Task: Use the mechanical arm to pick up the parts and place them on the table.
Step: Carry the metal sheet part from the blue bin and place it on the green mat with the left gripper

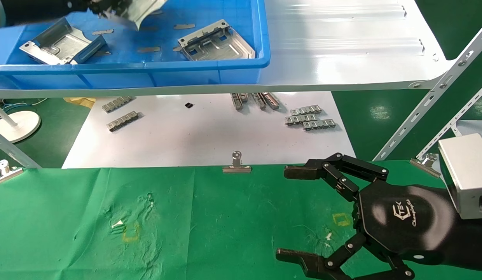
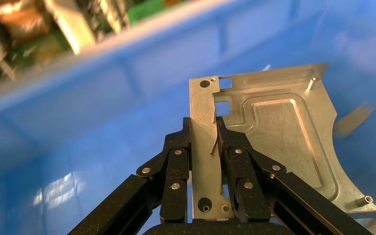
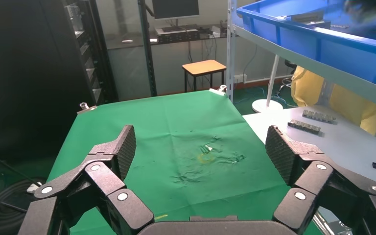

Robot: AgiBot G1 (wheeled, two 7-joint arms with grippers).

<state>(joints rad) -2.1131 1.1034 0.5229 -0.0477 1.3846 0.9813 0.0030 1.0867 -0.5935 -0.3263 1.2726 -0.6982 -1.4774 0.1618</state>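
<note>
We read a white logo [image 1: 405, 214] on the hexagonal palm of the right end effector [image 1: 291, 213]: "TEK" with a script line beneath that we cannot make out. No other writing is legible.

The right end effector hovers over the green cloth surface [image 1: 210, 221] at its right side, palm up toward the head camera, jointed black fingers [image 1: 334, 171] spread wide and holding nothing. A silver box wrist [image 1: 464, 173] sits behind the palm.

The left end effector [image 2: 215, 142] is raised inside the blue bin [image 1: 210, 66] on the glossy white shelf [image 1: 342, 50]. Its fingers are pressed together on a silver-grey metal plate [image 2: 274, 132], pinching the plate's flat edge strip; the plate hangs clear of the bin floor.

The held plate is stamped sheet metal with an embossed channel, square holes, one concave-cut edge and an upturned rim. Two more plates [image 1: 215, 42] lie flat in the bin, well apart. Small grey link strips [image 1: 311, 118] lie on the matte white board [image 1: 202, 136] beyond the cloth. Metal clips [image 1: 236, 165] grip the cloth's wrinkled edge.
</note>
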